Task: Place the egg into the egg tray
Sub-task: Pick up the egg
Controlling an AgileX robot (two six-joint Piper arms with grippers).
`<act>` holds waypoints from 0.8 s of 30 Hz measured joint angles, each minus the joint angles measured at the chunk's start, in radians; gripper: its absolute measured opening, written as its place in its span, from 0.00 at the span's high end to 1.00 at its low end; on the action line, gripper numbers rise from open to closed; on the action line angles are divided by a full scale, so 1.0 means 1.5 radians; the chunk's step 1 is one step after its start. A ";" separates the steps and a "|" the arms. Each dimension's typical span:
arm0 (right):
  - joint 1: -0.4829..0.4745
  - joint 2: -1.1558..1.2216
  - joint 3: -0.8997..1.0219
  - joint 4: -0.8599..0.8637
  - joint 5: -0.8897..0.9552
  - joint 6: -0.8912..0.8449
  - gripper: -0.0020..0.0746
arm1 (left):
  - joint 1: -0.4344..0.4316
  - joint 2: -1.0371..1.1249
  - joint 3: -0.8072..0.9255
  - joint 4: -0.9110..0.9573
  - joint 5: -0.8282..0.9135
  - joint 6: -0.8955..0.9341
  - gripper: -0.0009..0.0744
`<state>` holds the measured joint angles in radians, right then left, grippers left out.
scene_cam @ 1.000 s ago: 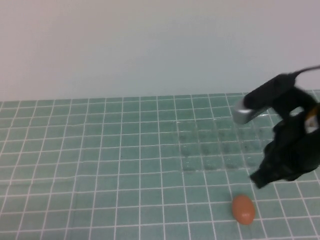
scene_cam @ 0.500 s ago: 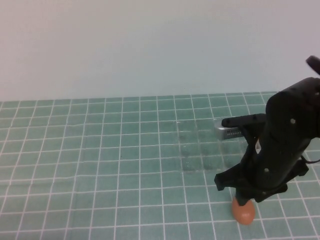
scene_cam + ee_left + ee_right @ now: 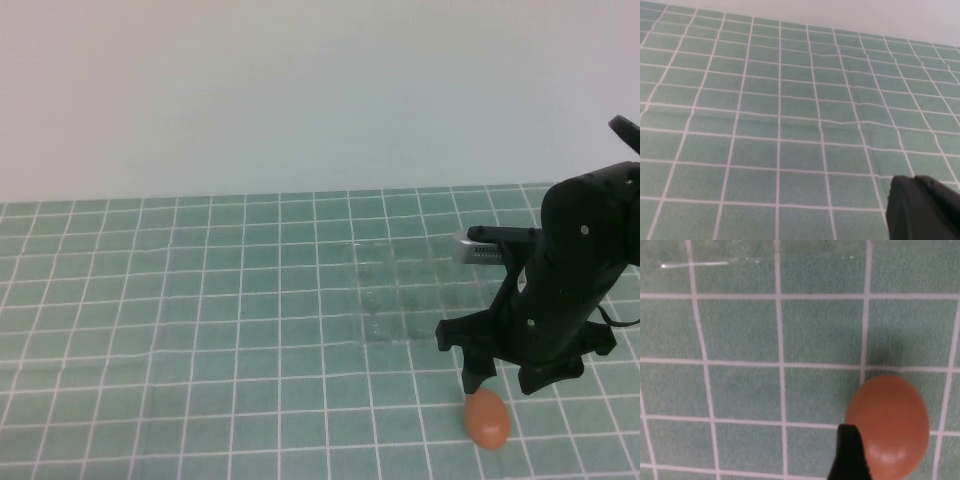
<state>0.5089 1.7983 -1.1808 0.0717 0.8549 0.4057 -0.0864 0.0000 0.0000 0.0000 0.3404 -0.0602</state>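
Observation:
The orange-brown egg (image 3: 487, 419) lies on the green tiled mat near the front right. The clear egg tray (image 3: 430, 290) sits behind it, faint against the tiles. My right gripper (image 3: 510, 383) hangs just above the egg, open, with one finger down by the egg's left side and the other to its right. In the right wrist view the egg (image 3: 888, 426) sits at the lower right, with one dark finger (image 3: 847, 455) close beside it and the tray's edge (image 3: 710, 263) beyond. My left gripper (image 3: 922, 207) shows only as a dark shape over bare tiles.
The green tiled mat (image 3: 200, 320) stretches to the left of the tray. A pale wall (image 3: 300, 90) stands behind the mat. The left arm does not show in the high view.
My right arm swung in from the right and came down over the egg, fingers pointing down. In the last half second it shifted only slightly. The egg has not moved.

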 joint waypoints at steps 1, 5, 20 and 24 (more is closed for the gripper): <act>0.000 0.000 0.000 0.000 -0.003 -0.001 0.36 | 0.000 0.000 0.000 0.000 0.000 0.000 0.99; 0.000 0.000 -0.002 0.000 -0.006 -0.003 0.36 | 0.000 0.000 0.000 0.000 0.000 0.000 0.99; 0.000 0.065 -0.012 0.008 0.000 -0.043 0.36 | 0.000 0.000 0.000 0.000 0.000 0.000 0.99; 0.000 0.083 -0.015 0.010 -0.005 -0.046 0.36 | 0.000 0.000 0.000 0.000 0.000 0.000 0.99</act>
<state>0.5089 1.9227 -1.2034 0.0867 0.8471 0.3373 -0.0864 0.0000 0.0000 0.0000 0.3404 -0.0602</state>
